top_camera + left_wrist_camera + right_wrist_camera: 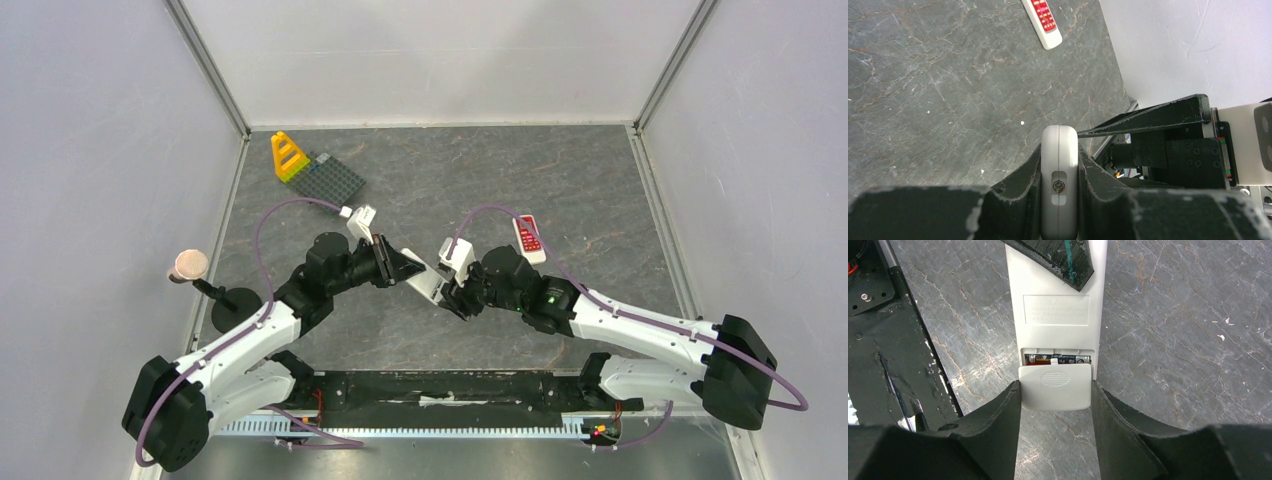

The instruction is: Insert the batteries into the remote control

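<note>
A white remote control [428, 283] hangs above the table between both arms. My left gripper [408, 266] is shut on one end of it, and the left wrist view shows that end edge-on [1059, 165] clamped between the fingers [1023, 180]. In the right wrist view the remote's back [1055, 310] faces the camera. Its battery cover [1055, 387] is slid partly back, and the batteries [1058, 359] show in the narrow gap, red-orange and black. My right gripper [1055, 390] is shut on the cover's two sides.
A second white remote with red buttons [528, 239] lies on the grey marbled table behind the right arm. A grey brick plate [332, 178] with a yellow piece [288, 155] sits at the back left. A small stand with a round top [188, 265] is at the left edge.
</note>
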### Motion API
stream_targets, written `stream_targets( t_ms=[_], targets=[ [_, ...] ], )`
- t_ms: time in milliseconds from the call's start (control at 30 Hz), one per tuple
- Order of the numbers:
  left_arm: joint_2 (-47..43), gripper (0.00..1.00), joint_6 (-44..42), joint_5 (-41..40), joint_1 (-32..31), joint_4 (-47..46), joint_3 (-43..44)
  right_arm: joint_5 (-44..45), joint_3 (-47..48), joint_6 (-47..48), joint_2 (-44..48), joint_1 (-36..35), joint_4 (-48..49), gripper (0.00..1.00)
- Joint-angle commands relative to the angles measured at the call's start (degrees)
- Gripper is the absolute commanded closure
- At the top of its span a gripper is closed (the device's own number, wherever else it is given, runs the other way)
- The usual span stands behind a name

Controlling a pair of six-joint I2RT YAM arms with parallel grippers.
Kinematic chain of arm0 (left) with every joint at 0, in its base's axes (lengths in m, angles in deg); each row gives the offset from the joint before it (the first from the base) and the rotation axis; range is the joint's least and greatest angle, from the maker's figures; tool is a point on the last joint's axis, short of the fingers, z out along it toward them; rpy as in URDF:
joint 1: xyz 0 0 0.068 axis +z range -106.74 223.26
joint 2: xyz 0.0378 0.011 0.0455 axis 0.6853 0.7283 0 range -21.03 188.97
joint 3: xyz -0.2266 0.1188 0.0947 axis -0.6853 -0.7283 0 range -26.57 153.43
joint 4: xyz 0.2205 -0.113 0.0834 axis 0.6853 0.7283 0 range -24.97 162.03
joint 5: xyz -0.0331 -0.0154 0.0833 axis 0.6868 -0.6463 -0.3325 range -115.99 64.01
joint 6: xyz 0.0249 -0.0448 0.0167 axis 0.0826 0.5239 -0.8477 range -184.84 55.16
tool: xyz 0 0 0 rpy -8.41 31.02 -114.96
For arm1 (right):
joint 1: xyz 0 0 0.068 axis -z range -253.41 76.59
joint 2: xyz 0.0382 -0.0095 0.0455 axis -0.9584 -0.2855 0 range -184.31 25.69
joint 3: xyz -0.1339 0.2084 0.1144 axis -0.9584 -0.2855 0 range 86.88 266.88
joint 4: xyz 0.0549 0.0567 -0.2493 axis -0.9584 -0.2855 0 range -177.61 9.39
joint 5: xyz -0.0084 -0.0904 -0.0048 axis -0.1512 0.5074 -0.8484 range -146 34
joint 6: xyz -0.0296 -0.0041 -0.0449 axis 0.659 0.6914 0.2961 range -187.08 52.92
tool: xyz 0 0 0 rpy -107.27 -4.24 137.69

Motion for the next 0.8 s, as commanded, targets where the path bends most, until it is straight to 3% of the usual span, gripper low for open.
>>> stream_targets(
  t_ms=[0,767],
  targets=[
    [0.9,0.98,-2.4,2.71,-0.28,-2.1,2.9,0.45,2.18,0.55,-0.19,-0.37,1.79,0.61],
    [2.25,0.98,-1.81,5.84,-0.83,-3.93,2.59,2.33,3.15,-0.15,-1.76,-0.35,2.75,0.62]
  ],
)
